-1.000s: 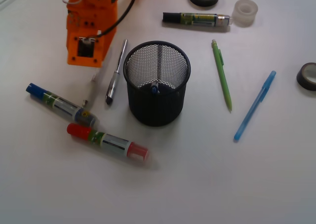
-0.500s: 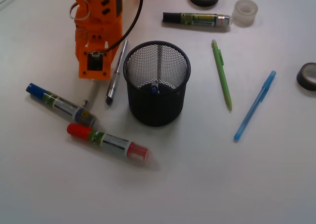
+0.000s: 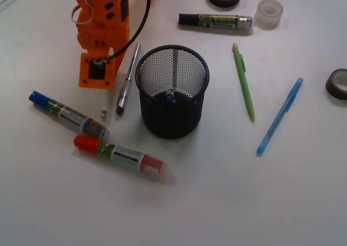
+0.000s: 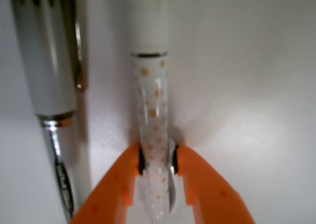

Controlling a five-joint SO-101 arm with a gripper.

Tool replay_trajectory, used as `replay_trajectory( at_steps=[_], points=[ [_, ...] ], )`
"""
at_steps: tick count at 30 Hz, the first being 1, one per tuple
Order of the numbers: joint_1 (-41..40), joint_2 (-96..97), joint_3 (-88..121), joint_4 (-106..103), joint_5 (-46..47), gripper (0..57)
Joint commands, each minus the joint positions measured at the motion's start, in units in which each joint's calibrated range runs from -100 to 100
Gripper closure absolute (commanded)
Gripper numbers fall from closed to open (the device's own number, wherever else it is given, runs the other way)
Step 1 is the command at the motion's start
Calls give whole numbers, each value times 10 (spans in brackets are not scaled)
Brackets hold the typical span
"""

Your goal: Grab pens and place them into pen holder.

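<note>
I had the gripper (image 4: 157,160) pinched on the white pen (image 4: 150,91) (silver pen (image 4: 47,61) just beside), needing lift toward the pen holder (image 3: 172,91).

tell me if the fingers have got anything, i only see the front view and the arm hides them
observer: yes. In the wrist view the fingers are shut on the white pen, one on each side of its barrel.
operator: is the silver pen caught in there too
observer: no. The silver pen lies beside the white one with a gap between them, outside the fingers.
operator: where on the pen is the grip
observer: on the section with orange dots, short of the thin metal ring. The plain white part runs on past the ring.
</note>
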Motion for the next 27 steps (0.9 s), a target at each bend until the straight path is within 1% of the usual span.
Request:
replay_trajectory(
  at_steps=[1, 5, 9, 13, 18, 23, 27],
  points=[
    [16, -49, -34, 14, 0, 571],
    [39, -133, -84, 49, 0, 571],
    [37, -216, -149, 47, -3, 571],
    [-1, -297, -203, 38, -33, 571],
    [-76, -361, -182, -44, -76, 571],
    [-146, -364, -96, -203, -101, 571],
    [-181, -355, 13, -371, -102, 571]
  ],
)
